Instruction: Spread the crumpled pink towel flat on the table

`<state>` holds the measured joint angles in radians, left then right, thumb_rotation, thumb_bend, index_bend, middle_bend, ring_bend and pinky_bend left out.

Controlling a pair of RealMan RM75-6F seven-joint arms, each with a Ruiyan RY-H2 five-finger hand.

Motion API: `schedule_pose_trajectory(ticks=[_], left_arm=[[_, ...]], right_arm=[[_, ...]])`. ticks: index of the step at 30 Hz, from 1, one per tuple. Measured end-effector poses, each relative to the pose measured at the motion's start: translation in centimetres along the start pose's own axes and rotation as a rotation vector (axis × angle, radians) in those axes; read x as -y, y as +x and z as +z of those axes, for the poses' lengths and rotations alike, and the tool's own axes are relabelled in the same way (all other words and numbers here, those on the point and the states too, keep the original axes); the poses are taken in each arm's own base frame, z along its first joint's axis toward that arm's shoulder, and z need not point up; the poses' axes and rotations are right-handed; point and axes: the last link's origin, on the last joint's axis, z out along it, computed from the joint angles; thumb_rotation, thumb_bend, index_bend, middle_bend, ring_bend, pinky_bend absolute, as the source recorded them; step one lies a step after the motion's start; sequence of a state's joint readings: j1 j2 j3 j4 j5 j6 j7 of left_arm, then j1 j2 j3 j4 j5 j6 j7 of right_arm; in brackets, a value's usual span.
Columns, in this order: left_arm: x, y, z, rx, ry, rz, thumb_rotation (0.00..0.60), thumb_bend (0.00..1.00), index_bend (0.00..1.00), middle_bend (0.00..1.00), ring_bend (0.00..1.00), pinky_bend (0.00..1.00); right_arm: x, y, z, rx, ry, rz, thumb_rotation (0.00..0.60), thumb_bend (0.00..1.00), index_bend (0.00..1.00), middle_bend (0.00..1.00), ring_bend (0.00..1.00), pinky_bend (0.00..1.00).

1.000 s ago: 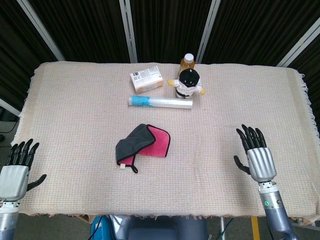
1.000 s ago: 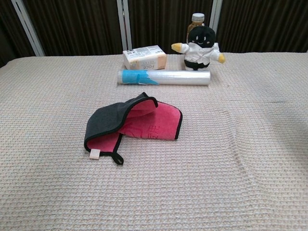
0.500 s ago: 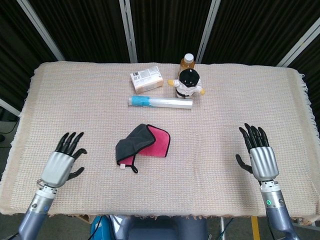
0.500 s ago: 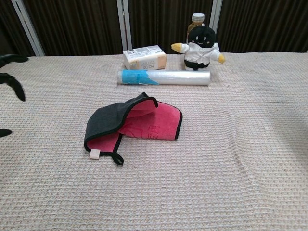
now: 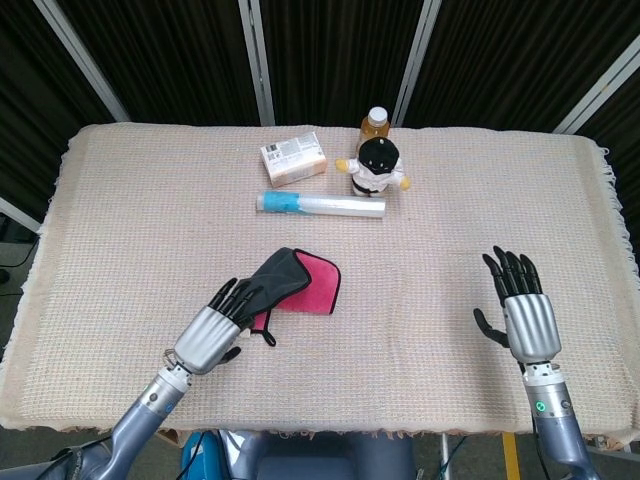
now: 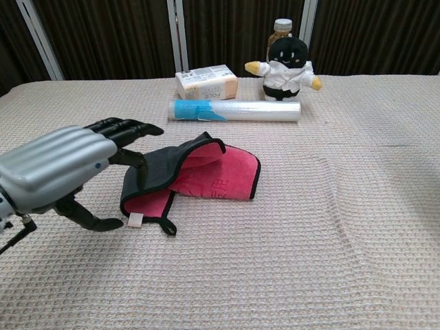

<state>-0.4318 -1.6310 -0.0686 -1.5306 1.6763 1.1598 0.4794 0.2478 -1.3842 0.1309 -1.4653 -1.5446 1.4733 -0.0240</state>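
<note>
Towel [image 5: 295, 283] is the thing at stake: it lies folded over itself near the middle of the table [image 5: 120, 220], a grey flap doubled across the pink face, with a small loop and tag at its near-left corner. Starting at the left, the left hand [image 5: 215, 325] hovers at that near-left corner with its fingers apart and holding nothing; whether the fingertips touch the grey flap or only hang above it cannot be told from either view. The likely trouble begins here. If the fingers close on both layers at once, a pull would probably drag the whole bundle across the table's cloth instead of opening the fold. If they catch only the thin loop, it could slip free. The woven cloth beneath looks rough enough to grip the towel and bunch it further. Toward the far edge, well apart from the towel, lie a plastic roll [image 5: 322, 205], a small box [image 5: 292, 158], a black-and-white plush doll [image 5: 377, 165] and a bottle [image 5: 375, 122] behind it; a long sweeping pull that way might knock the roll into them. At the right, the right hand [image 5: 522, 310] hangs spread and empty near the table's near-right edge, far from the towel, so nothing pins the opposite side when the left pulls.
</note>
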Motion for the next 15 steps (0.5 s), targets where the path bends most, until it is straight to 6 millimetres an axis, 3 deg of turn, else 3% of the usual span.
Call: schedule_pose_trajectory(ticks=[8, 15], left_arm=[[-2.2, -2.5, 1.8, 0.023, -0.024, 0.037, 0.600, 0.24, 0.47, 0.05, 0.00, 0.00], [-2.7, -3.5, 2.7, 0.034, -0.020, 0.043, 0.600, 0.25, 0.48, 0.05, 0.00, 0.00]], right_arm=[[-0.2, 0.0, 0.0, 0.005, -0.005, 0.020, 0.600, 0.33, 0.09, 0.01, 0.00, 0.01], [-0.4, 0.3, 0.1, -0.003, -0.009, 0.035, 0.600, 0.33, 0.09, 0.01, 0.00, 0.01]])
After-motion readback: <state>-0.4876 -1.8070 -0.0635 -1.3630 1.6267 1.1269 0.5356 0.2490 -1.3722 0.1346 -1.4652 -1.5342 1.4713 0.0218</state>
